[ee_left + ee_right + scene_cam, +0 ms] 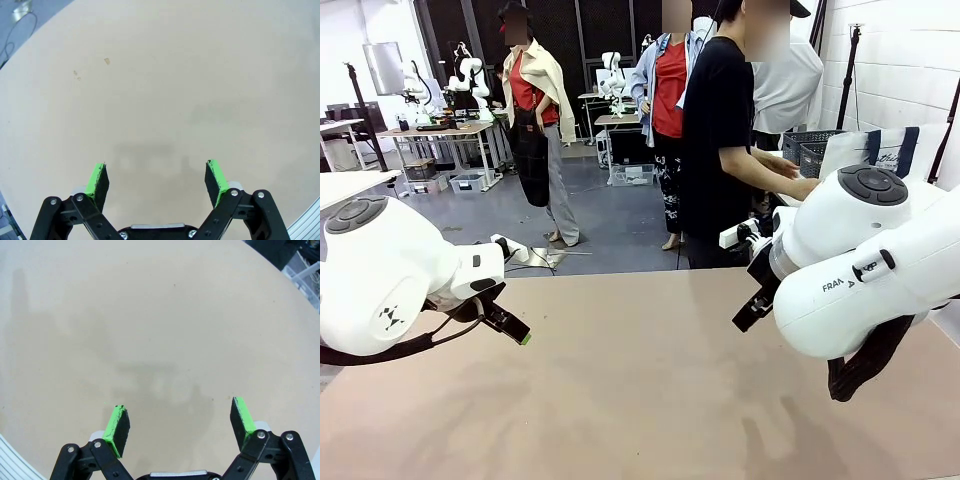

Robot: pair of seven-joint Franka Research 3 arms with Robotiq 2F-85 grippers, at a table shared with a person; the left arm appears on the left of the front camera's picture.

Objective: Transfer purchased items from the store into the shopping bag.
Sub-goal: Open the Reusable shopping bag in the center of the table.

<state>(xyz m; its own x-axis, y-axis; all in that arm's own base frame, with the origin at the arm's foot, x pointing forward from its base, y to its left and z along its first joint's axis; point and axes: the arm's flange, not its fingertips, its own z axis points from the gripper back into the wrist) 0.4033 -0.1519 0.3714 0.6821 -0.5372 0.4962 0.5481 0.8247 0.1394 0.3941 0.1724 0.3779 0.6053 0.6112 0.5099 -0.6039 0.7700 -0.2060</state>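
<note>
The shopping bag [850,152], translucent white plastic with dark navy strap handles, stands at the far right, about two o'clock in the front view. It is well apart from both grippers and partly hidden behind the white right arm [860,260]. The broad beige tabletop [640,400] stretches beneath that arm and the white left arm [380,270]. A person in a black T-shirt [715,130] stands at one o'clock, a hand [803,187] reaching toward the bag. A dark grey lattice basket [808,150] sits just beside the bag. The left gripper [157,172], at nine o'clock, and the right gripper [180,415], at three o'clock, hover over the table, jaws spread wide, holding nothing.
</note>
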